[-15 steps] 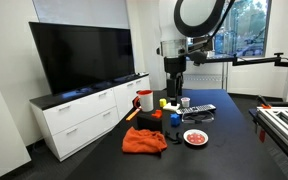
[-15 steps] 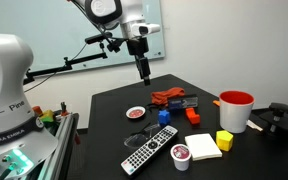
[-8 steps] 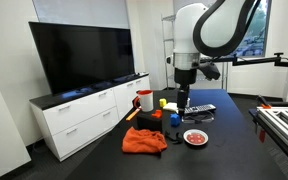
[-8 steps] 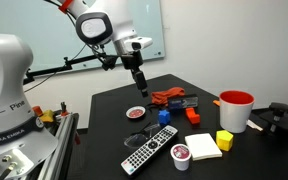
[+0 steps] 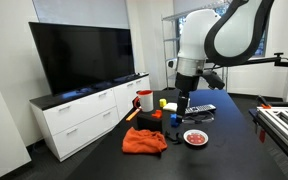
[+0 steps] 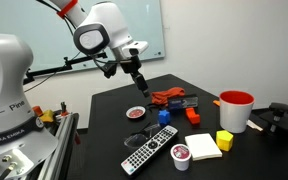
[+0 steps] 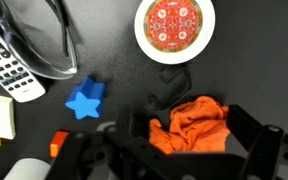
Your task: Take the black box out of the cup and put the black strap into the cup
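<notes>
The white cup with a red rim stands at the table's edge in both exterior views [image 5: 144,100] [image 6: 236,108]. Its red inside can be seen, and the black box shows on the table. The black strap lies as a loop on the dark table, seen in the wrist view [image 7: 46,40] and in an exterior view [image 6: 136,136]. My gripper [image 7: 189,140] is open and empty. It hangs above the table in both exterior views [image 5: 181,103] [image 6: 141,86], over an orange cloth [image 7: 189,125] and well away from the cup.
A red patterned plate [image 7: 174,25], a blue star block [image 7: 84,100], a remote [image 6: 144,155], a white pad [image 6: 202,146], a yellow block [image 6: 224,140] and a small can-like cup [image 6: 181,156] share the table. A TV on a white cabinet [image 5: 84,110] stands beside it.
The arm has swung and lowered. The gripper has come down a little but is still well above the orange cloth. Nothing on the table has moved.
</notes>
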`<action>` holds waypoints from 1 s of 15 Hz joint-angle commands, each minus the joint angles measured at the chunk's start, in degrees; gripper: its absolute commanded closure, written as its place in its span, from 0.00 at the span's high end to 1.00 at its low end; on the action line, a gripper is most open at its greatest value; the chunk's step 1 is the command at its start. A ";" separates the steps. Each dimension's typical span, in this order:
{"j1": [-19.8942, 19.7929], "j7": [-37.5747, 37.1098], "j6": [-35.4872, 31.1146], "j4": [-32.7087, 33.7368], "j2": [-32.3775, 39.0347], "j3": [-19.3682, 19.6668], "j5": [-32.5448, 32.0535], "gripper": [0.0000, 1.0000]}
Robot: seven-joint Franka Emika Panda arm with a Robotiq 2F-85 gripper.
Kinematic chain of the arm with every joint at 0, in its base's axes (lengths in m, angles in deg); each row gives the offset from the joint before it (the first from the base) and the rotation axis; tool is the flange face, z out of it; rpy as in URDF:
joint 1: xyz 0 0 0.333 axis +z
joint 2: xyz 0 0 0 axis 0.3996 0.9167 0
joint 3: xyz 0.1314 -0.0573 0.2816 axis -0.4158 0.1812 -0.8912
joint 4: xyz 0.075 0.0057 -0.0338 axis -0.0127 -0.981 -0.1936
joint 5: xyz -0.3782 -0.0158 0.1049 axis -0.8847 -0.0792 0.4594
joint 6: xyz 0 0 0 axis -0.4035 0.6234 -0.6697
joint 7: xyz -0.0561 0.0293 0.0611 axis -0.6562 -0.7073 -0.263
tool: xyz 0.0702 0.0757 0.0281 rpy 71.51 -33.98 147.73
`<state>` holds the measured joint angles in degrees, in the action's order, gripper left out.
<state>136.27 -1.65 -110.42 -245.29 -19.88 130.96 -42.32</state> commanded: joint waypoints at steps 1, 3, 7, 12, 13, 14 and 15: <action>-3.21 1.04 -2.69 -0.04 -2.31 -1.79 -2.68 1.00; -4.66 0.73 -3.23 -0.18 -2.75 -2.59 -3.73 1.00; -7.90 -1.66 -2.41 -0.32 -2.48 -4.96 -5.61 1.00; -12.46 -5.77 -0.66 0.23 -0.76 -10.72 -6.09 1.00; -13.71 -7.27 0.07 0.76 -0.08 -12.28 -5.79 1.00; -14.97 -8.58 0.60 1.28 0.43 -13.75 -5.48 1.00; -16.41 -10.22 1.58 2.11 1.10 -15.34 -5.16 1.00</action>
<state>124.20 -7.12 -110.99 -245.44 -20.85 119.89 -46.50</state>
